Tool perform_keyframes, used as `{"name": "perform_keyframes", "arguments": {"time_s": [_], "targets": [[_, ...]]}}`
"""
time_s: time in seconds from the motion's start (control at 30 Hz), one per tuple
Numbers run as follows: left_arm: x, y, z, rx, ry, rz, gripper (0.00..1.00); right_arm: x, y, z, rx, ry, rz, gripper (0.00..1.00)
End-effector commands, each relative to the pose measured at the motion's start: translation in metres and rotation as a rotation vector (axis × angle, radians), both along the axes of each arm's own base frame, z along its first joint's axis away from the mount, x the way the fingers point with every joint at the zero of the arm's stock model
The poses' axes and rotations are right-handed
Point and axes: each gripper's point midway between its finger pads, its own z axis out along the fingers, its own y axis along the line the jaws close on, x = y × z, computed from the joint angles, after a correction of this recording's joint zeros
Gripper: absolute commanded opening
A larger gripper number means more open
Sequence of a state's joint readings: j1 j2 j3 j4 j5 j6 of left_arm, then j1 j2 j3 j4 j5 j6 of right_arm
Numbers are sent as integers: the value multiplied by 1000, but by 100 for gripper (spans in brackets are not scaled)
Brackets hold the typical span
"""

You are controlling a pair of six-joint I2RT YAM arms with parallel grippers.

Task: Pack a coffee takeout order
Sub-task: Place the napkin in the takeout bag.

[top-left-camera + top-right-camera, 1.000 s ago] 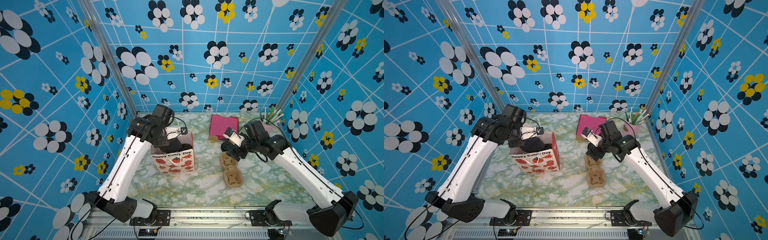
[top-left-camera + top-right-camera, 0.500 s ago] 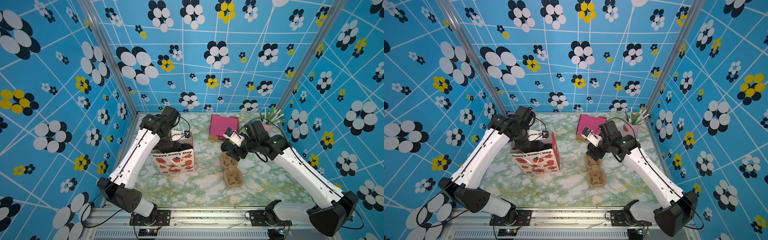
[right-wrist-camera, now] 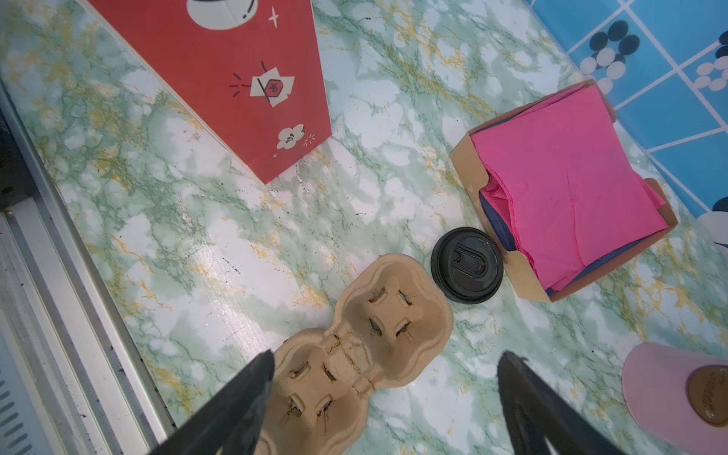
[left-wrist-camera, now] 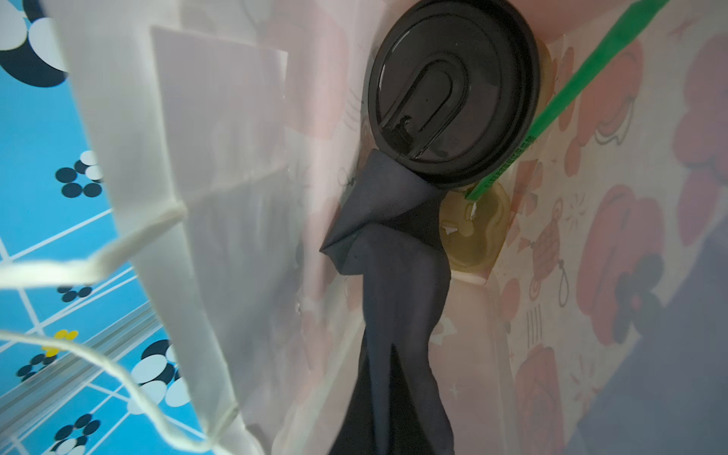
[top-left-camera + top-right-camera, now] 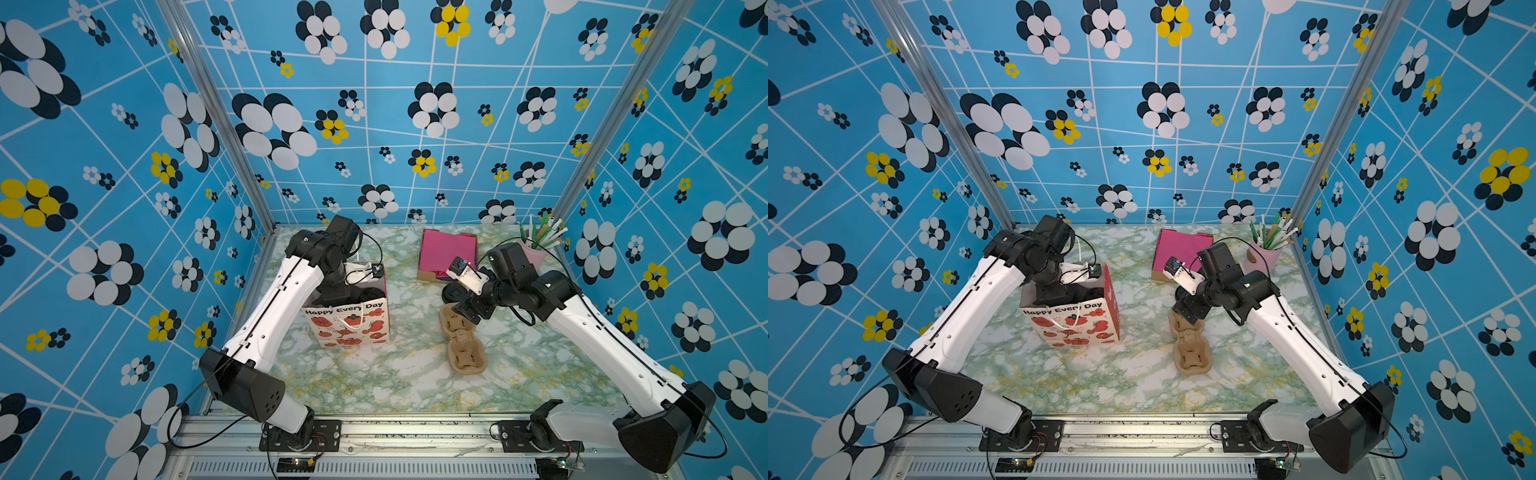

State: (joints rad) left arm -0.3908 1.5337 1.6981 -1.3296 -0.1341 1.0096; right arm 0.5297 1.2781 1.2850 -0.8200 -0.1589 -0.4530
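Since a second ago my left arm has swung its elbow and shoulder round and settled its wrist over the white-and-red paper gift bag (image 5: 349,328), while the right arm has not budged. My left gripper (image 5: 337,296) is down inside that bag with its jaws out of sight. I take them as clenched, and the black paper napkin (image 4: 394,315), twisted into a strip running up towards the wrist camera, looks pinched between them. Its far end lies against the round black plastic lid (image 4: 453,90) deep in the bag, and the cup beneath that lid is hidden from me. My worry is that on release the napkin clings to a finger and rides back out, or that the white cord handle (image 4: 98,256) hanging by the wrist snags and tips the light bag, cup and all. Further right a second black lid (image 3: 467,264) lies just beside the brown pulp cup carrier (image 3: 366,338). My right gripper (image 3: 388,356) hangs spread wide and empty over that carrier, so a careless drop would shove both. Behind sit pink napkins (image 5: 446,251) in a cardboard box and a pink cup of sticks (image 5: 536,255). The tabletop (image 5: 395,386) is green-white marble film, slick I would guess, walled in by blue flower-print panels (image 5: 374,124)
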Motion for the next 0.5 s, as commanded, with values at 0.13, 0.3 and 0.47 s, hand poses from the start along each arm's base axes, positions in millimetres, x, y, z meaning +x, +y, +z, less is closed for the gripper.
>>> {"name": "perform_keyframes", "arguments": {"time_s": [0.13, 0.3, 0.47], "targets": [[8, -9, 20, -108, -110, 8, 54, -5, -1, 1, 6, 8, 5, 91], [10, -9, 52, -196, -245, 5, 71, -5, -1, 3, 14, 8, 3, 91], [10, -6, 98, -304, -439, 23, 85, -5, 3, 7, 32, 9, 8, 91]]}}
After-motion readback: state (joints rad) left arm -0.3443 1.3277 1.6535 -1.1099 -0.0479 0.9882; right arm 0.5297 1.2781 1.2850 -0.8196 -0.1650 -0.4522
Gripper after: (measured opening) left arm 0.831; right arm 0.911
